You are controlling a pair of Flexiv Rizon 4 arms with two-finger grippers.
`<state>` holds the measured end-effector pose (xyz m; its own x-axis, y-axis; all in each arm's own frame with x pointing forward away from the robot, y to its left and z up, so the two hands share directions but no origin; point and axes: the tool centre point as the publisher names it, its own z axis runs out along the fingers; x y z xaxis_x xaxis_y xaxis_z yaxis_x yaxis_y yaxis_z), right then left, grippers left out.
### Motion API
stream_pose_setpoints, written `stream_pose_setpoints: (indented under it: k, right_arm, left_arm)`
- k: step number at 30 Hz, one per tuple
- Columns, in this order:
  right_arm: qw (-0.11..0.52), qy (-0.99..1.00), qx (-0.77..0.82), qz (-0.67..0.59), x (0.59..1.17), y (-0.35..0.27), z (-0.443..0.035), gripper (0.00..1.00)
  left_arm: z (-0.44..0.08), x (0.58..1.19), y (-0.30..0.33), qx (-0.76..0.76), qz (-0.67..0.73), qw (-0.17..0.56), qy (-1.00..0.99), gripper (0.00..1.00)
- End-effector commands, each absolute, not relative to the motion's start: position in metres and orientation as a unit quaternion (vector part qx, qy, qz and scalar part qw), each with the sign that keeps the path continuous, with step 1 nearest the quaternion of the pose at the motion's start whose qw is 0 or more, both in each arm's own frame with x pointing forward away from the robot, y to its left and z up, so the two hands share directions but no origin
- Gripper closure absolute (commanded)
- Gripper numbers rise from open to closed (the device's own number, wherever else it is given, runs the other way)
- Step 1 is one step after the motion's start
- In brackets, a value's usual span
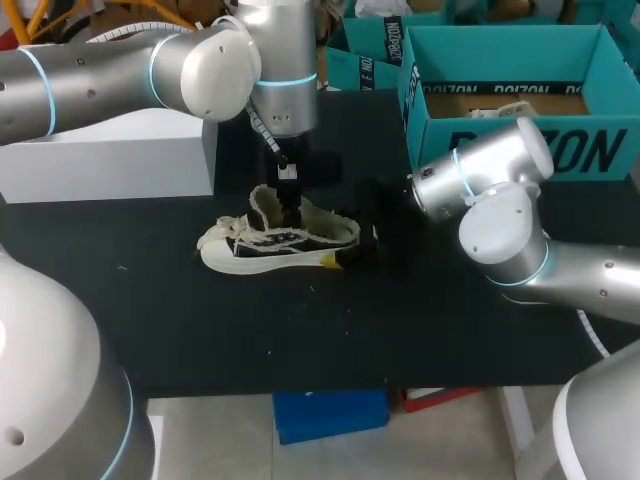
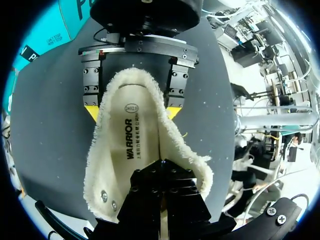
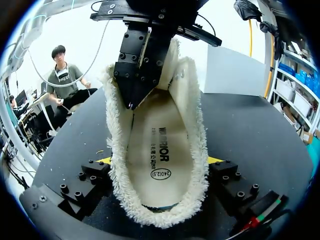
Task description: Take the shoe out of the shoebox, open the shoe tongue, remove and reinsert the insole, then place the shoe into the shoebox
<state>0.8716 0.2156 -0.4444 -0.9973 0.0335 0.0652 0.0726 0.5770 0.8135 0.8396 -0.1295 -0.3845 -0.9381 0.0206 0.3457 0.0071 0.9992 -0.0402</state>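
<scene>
My table [image 1: 450, 340] has a black top, and the shoe [image 1: 280, 245] rests on it near the middle. Beyond the shoe to its right stands the open teal shoebox [image 1: 520, 150] — beyond it to its left, a white block [image 1: 100, 165].

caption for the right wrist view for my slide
The right gripper holds the fleece-lined shoe by its sides; the left gripper dips inside onto the insole.

Cream shoe [image 1: 280, 245], teal shoebox [image 1: 500, 36], black table [image 1: 300, 335].

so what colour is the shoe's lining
Cream-white fleece shoe lining, clearest in the right wrist view.
</scene>
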Motion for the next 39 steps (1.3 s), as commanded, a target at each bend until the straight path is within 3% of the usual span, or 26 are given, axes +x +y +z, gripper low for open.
stream_pose_setpoints:
  k: [1, 26, 39]
  right_arm:
    - [0.021, -0.888, -0.030, -0.458, 0.873, 0.217, -0.447, 1.00]
    - [0.021, -0.888, -0.030, -0.458, 0.873, 0.217, -0.447, 1.00]
    - [0.021, -0.888, -0.030, -0.458, 0.873, 0.217, -0.447, 1.00]
  left_arm:
    - [-0.390, 0.839, -0.131, -0.006, 0.020, 0.175, -0.984, 1.00]
    - [-0.417, 0.822, -0.134, 0.020, 0.043, 0.197, -0.979, 1.00]
    - [-0.420, 0.825, -0.135, 0.032, 0.044, 0.174, -0.983, 1.00]
